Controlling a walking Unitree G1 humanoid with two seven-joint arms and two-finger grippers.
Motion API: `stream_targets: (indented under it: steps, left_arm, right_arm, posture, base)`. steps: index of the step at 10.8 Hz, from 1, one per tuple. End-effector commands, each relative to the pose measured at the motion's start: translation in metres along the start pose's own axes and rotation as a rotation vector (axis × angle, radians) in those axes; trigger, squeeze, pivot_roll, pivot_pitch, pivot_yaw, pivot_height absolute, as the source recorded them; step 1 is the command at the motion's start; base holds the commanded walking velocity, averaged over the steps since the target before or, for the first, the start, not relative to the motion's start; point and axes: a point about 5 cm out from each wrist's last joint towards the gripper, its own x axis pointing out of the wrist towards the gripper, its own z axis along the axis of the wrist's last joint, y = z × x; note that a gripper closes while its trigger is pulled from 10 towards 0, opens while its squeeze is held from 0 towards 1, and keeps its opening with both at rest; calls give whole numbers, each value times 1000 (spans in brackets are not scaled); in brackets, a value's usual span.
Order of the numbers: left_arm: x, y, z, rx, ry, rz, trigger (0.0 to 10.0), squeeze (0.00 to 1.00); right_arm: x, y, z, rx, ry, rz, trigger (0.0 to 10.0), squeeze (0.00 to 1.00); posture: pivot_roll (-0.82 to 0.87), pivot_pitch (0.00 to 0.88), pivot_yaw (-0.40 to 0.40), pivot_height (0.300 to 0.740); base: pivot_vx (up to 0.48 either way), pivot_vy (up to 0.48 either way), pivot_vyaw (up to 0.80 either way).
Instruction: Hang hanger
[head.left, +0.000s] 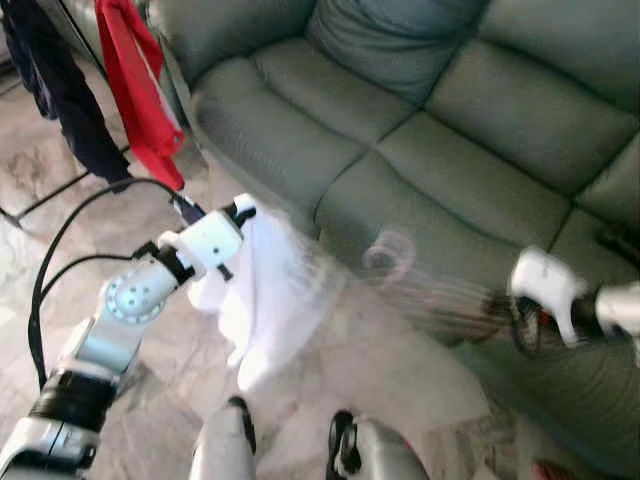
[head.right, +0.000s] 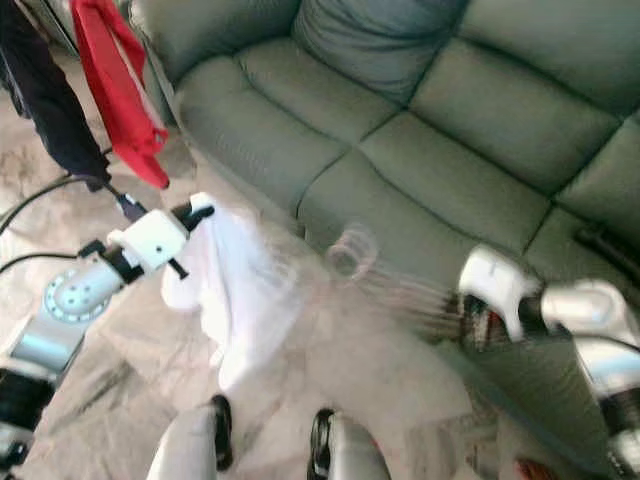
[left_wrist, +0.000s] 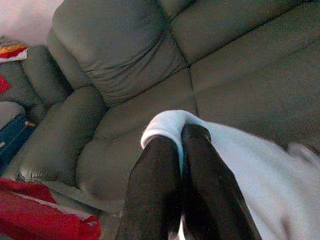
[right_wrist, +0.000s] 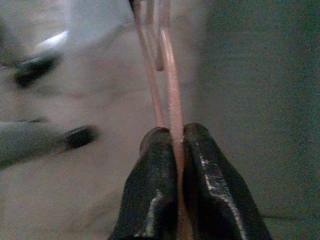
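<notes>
Before the sofa's (head.left: 420, 150) front edge, above the floor, the right gripper (right_wrist: 174, 145) pinches the hanger (right_wrist: 167, 75) — thin pink wire, motion-blurred, hook toward the white garment (head.left: 262, 290). The left gripper (left_wrist: 181, 145) is pressed together on that cloth. Judgement: move slowly, keep both grips firm — carry toward the rack with the red garment (head.left: 135, 80).
</notes>
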Motion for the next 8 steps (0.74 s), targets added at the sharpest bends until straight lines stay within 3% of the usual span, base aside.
stream_targets:
  steps: [1, 2, 4, 5, 6, 7, 8]
  left_arm:
    - [-1, 14, 7, 32, -33, 57, 10000, 0]
    - [-4, 14, 2, 38, -14, 57, 10000, 0]
    - [-2, 12, 4, 30, -23, 52, 10000, 0]
    - [-1, 12, 2, 35, -14, 58, 10000, 0]
    - [-1, 12, -2, 52, 17, 78, 10000, 0]
    - [-2, 12, -6, 60, 38, 82, 10000, 0]
    - [-4, 12, -10, 63, 62, 100, 10000, 0]
  right_arm:
    - [-4, -13, 2, 36, -51, -142, 10000, 0]
    - [-2, -14, 19, 51, -191, -152, 10000, 0]
    - [2, 0, 7, -29, -122, -12, 10000, 0]
    - [1, -9, 12, 1, -189, -82, 10000, 0]
    - [-7, -11, 24, 90, -317, -29, 10000, 0]
    - [-18, -14, 26, 118, -335, 32, 10000, 0]
    - [-31, -33, 29, 165, -384, -57, 10000, 0]
  posture:
    - [39, 231, -66, 740]
    - [38, 232, -65, 740]
    - [36, 232, -68, 740]
    - [35, 234, -66, 740]
    - [35, 234, -66, 740]
    - [32, 236, -66, 740]
    - [31, 238, -67, 740]
  base:
    - [0, 0, 0]
    - [0, 0, 0]
    - [0, 0, 0]
    - [0, 0, 0]
    - [0, 0, 0]
    - [0, 0, 0]
    - [0, 0, 0]
